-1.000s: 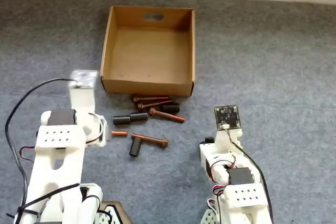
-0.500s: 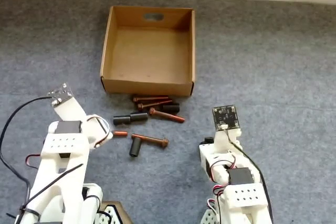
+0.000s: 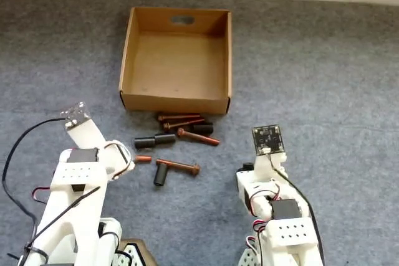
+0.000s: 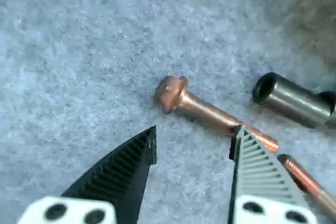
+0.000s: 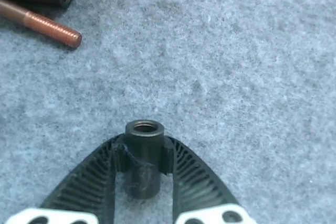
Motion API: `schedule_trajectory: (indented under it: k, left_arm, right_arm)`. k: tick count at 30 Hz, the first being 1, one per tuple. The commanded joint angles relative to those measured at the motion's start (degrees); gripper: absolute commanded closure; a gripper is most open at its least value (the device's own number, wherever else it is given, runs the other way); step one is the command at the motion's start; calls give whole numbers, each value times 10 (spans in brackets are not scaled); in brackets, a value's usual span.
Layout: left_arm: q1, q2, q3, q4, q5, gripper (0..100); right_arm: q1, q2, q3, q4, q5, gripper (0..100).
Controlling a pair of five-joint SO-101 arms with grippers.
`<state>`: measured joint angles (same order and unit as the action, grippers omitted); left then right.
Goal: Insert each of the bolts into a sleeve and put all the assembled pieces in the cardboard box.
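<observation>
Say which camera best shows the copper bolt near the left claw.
Left wrist view: the bolt lies close before the open left claw, head and shank clear. The high view shows it tiny beside the arm; the right wrist view faces other pieces.

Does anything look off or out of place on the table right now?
Nothing stands out. Loose bolts and sleeves lie scattered in front of the empty cardboard box, as expected. The right gripper holds one sleeve; the left gripper is open near a bolt.
</observation>
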<state>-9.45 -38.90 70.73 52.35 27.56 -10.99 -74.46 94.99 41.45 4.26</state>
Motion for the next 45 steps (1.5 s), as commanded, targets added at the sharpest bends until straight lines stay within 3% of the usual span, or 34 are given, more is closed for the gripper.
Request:
schedule_trajectory:
  k: [1, 7, 13, 20, 25, 40, 45]
  left_arm:
    - [-10, 0, 0, -11, -15, 758]
    - [-47, 1, 15, -71, -15, 758]
    - [-49, 1, 23, -73, -11, 759]
    - [-45, 0, 8, -86, 69, 759]
    - [-45, 0, 10, -120, 67, 759]
    - [-44, 2, 11, -121, 69, 759]
    - [-11, 2, 11, -119, 69, 759]
  right_arm:
    - [1, -4, -1, -7, 9, 993]
    - [1, -4, -1, -7, 10, 993]
    - [1, -4, -1, -7, 10, 993]
    - [1, -4, -1, -7, 10, 993]
    - [1, -4, -1, -7, 10, 993]
    - [1, -4, -1, -7, 10, 993]
    - [1, -4, -1, -7, 10, 993]
